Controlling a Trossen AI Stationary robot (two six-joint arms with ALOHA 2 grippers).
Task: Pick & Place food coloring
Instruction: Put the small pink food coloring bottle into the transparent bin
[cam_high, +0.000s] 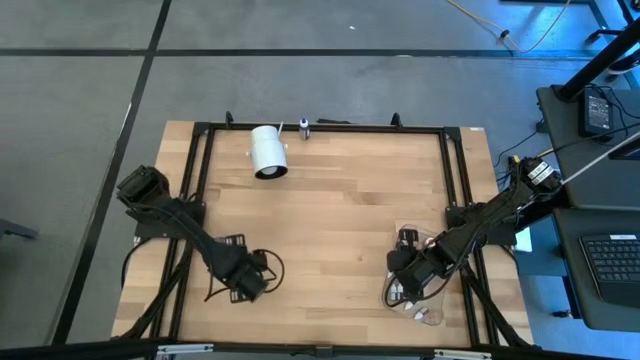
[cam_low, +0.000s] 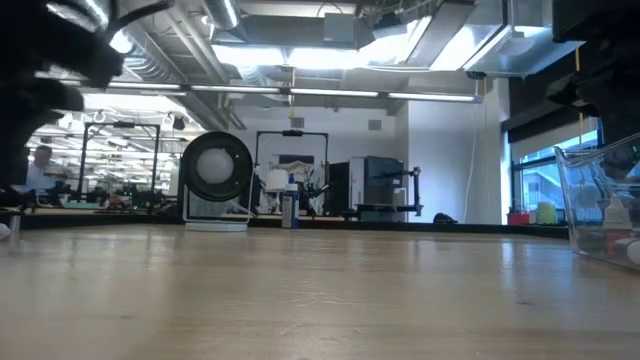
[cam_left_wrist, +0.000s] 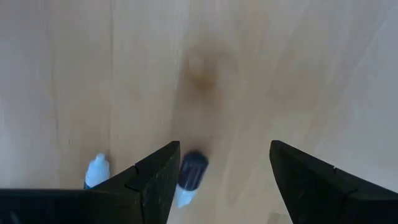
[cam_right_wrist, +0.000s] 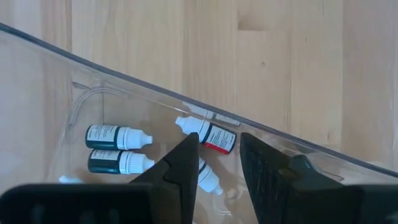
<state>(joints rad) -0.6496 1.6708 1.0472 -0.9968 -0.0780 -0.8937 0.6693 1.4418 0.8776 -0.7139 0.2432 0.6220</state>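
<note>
My left gripper (cam_left_wrist: 221, 168) is open near the table's near-left part and points down at the wood. A small dropper bottle with a dark body and a pale cap (cam_left_wrist: 191, 173) lies on the table between its fingers, close to one finger (cam_left_wrist: 158, 177). A second bottle with a pale cap (cam_left_wrist: 96, 172) lies outside that finger. My right gripper (cam_right_wrist: 219, 149) is open with a narrow gap and hangs over a clear plastic container (cam_right_wrist: 323, 155) at the near right. Several bottles lie in the container: two dark ones (cam_right_wrist: 115, 135), a red-labelled one (cam_right_wrist: 211, 135), and one partly hidden by a finger (cam_right_wrist: 208, 178). My left gripper comes from above, pointing down, with the dark-bodied bottle (cam_left_wrist: 194, 165) lying flat on the table between its open fingers. One finger covers part of the bottle, and I cannot tell whether it touches it.
A large white cylinder (cam_high: 268, 151) lies on its side at the table's far side, with a small bottle (cam_high: 304, 126) standing near the far edge. A black frame (cam_high: 320, 130) borders the table. The clear container (cam_high: 415, 295) sits near the near-right edge. Bare wood lies between the arms.
</note>
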